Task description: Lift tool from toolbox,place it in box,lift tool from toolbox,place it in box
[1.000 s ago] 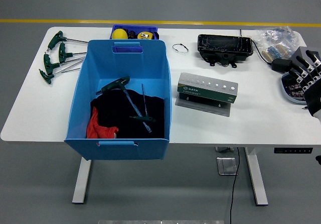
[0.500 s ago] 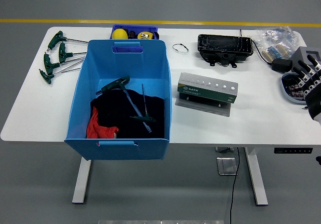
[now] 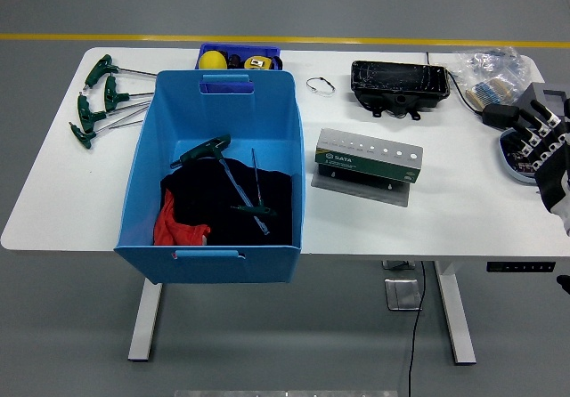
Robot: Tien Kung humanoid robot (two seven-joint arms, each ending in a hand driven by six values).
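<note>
Right hand [image 3: 545, 143] sits empty with fingers loosely spread, far right of the green tool rack [image 3: 368, 157], whose long axis runs left-right beside the blue bin [image 3: 147, 166] already holding two T-handle wrenches [image 3: 230, 179].

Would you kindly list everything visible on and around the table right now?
Table: one, white.
Bin: one, blue, table's left half.
T-handle wrenches in bin: two, green handles, on cloth.
Cloth: black and red, bin's floor.
T-handle wrenches: several, green, left of bin.
Small tray: one, dark blue, behind bin, holding yellow items.
Tool holder: one, green and grey, centre.
Black case: one, back, right of centre.
Plastic bags: clear, far right corner.
Robot hand: right, black, right edge, fingers open, empty.
</note>
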